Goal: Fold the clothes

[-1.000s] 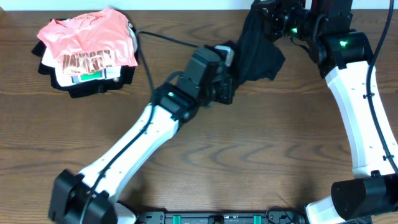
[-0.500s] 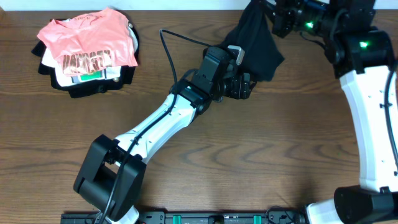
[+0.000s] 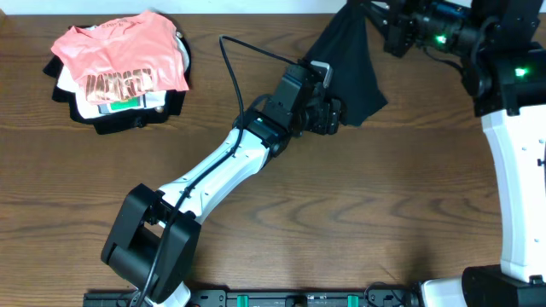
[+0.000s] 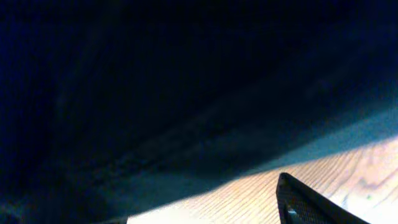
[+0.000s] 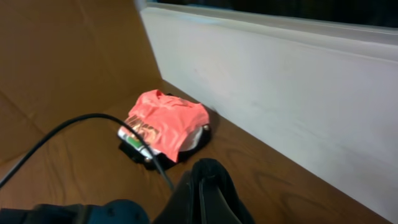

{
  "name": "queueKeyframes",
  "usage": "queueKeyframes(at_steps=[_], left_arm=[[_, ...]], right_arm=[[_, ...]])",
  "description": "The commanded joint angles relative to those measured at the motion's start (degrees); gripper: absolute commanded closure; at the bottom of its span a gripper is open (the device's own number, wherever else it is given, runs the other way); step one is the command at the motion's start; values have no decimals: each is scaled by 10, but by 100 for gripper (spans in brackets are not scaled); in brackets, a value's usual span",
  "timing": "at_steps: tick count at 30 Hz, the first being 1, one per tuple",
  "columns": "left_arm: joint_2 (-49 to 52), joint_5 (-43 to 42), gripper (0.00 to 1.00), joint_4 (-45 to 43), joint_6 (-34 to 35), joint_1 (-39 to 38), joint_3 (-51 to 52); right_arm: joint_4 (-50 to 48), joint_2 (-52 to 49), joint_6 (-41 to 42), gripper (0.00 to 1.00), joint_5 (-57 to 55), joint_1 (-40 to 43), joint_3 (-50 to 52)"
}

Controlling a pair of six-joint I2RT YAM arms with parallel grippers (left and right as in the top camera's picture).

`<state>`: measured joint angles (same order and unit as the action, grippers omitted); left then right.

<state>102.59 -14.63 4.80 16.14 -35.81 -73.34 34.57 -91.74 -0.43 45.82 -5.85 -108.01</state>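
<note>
The black garment (image 3: 351,68) hangs lifted over the far side of the wooden surface (image 3: 384,213), its top corner pinched in the closed right pincer (image 3: 380,21). The left pincer (image 3: 333,117) sits at the cloth's lower edge; dark fabric fills its camera, so I cannot tell its grip. A salmon-pink shirt (image 3: 119,55) lies well apart, far left

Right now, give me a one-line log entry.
right gripper: holding black garment up | left gripper: at garment's lower edge, grip unclear
</note>
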Motion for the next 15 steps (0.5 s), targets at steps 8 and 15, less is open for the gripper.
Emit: queueKeyframes(at_steps=[8, 15], left_arm=[[-116, 95, 26, 59, -145, -44, 2], [-110, 127, 25, 58, -168, -55, 2]], right_arm=[[0, 7, 3, 99, 12, 22, -14], [-2, 7, 4, 98, 40, 22, -14]])
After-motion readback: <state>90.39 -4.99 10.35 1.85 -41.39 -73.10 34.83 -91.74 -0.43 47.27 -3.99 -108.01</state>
